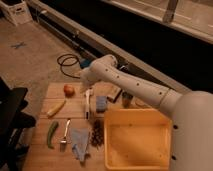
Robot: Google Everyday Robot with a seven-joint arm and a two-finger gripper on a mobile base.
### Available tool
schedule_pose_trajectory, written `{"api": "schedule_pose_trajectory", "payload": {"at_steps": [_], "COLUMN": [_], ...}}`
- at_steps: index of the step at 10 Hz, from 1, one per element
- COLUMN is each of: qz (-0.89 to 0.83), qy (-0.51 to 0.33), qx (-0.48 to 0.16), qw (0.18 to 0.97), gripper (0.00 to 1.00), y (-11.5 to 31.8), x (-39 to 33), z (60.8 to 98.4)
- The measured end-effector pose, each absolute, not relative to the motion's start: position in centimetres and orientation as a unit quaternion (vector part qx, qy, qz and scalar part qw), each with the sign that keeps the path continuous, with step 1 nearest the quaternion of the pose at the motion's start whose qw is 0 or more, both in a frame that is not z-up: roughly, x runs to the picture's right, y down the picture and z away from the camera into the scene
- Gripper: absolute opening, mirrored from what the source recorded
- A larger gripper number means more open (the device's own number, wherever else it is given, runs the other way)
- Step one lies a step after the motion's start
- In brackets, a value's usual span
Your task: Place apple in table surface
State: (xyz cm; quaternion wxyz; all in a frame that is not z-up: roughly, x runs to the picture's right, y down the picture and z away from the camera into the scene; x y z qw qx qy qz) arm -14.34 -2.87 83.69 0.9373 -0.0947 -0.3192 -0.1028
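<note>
Camera view, starting at the near edge: the yellow bin [137, 142] fills the near right corner of the table surface [42, 156], a top of pale wooden slats. Just left of the bin lies a dark pinecone-like cluster [97, 133]. Further left of it come a blue cloth [80, 144], a fork [65, 136] and a green vegetable [52, 134].

Past the bin's far left corner rests a blue sponge [101, 103], with a long white utensil [88, 104] beside it. A yellow corn-like item [56, 108] lies further left again.

The apple [69, 90] sits bare on the slats, beyond the corn and well left of the bin's far edge. Nothing touches it.

From behind the bin's right side the white arm [145, 92] reaches across to the far left. The gripper [86, 83] hangs at its end, above the far part of the table and just to the bin side of the apple. Its jaws stand wide apart and hold nothing; the apple is clear of them.

On the floor beyond the table lies a coiled black cable [67, 62].
</note>
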Motion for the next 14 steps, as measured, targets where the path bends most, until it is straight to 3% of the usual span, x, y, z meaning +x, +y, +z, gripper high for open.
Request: {"api": "schedule_pose_trajectory", "payload": {"at_steps": [4, 14], "qz": [-0.088, -0.084], "qy": [-0.348, -0.42], "qx": [-0.089, -0.12], "qw": [0.929, 0.896], "gripper": [0.65, 0.65], "y": [-2.8, -2.1], "x": [-16.8, -24.3], "z": [90.8, 97.7]}}
